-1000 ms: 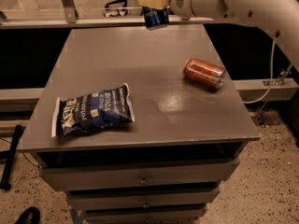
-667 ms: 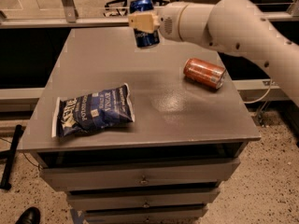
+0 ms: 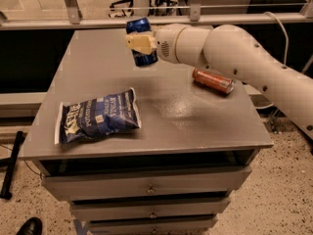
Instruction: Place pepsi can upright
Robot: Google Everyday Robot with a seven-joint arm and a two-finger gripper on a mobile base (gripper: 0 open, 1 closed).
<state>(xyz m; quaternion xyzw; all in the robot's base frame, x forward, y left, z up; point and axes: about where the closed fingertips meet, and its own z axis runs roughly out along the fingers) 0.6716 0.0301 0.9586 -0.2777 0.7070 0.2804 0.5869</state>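
Note:
The pepsi can is dark blue and is held roughly upright, slightly tilted, in the air above the far middle of the grey table. My gripper, with pale yellow fingers, is shut on the can's middle. The white arm reaches in from the right.
An orange-red can lies on its side at the table's right, partly behind the arm. A blue chip bag lies flat at the front left. Drawers sit below the tabletop. A rail runs behind the table.
The gripper with the pepsi can has moved left and toward the front, lower over the table. The chip bag and orange-red can have not moved.

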